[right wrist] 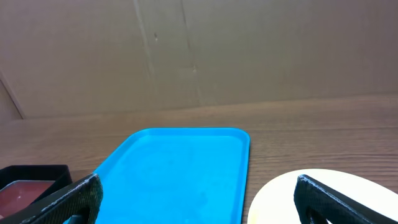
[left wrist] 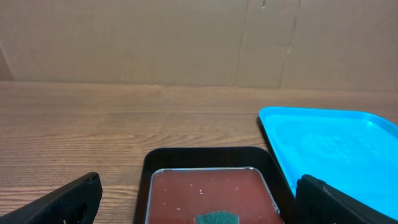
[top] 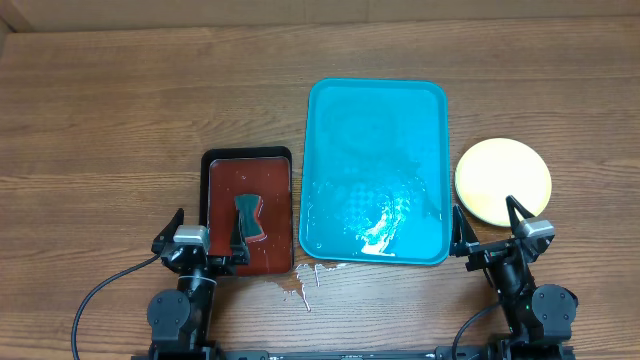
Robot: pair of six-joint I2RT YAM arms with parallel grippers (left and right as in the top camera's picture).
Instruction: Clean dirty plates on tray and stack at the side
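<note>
Turquoise plastic fills the middle of the overhead view: the tray [top: 375, 120] lies bare of dishes, with only a wet sheen across its near half. The plates [top: 502, 180] sit as a stack on the table [top: 100, 120], just beside the tray's right edge. We see only a pale yellow top face and cannot count what lies under it. To the tray's left is a black tray [top: 247, 154] with a reddish-brown inside and a dark sponge [top: 248, 218] resting on it, and a small puddle [top: 300, 280] marks the wood off the big tray's near left corner. The left gripper [top: 208, 225] hovers over the black tray's near end and the right gripper [top: 485, 215] over the near edge of the stack; both are spread wide and carry nothing. We judge the washing and stacking done, or very nearly. The next move calls for little more than checking the stack sits square and drawing the arms clear. From the left wrist we look between wide, empty fingers at the black tray and the sponge's edge, the blue tray to the right, and a cardboard wall [left wrist: 124, 37] behind. From the right wrist the fingers are just as wide and empty, with the stack's rim close below and nothing in the way of either arm.
</note>
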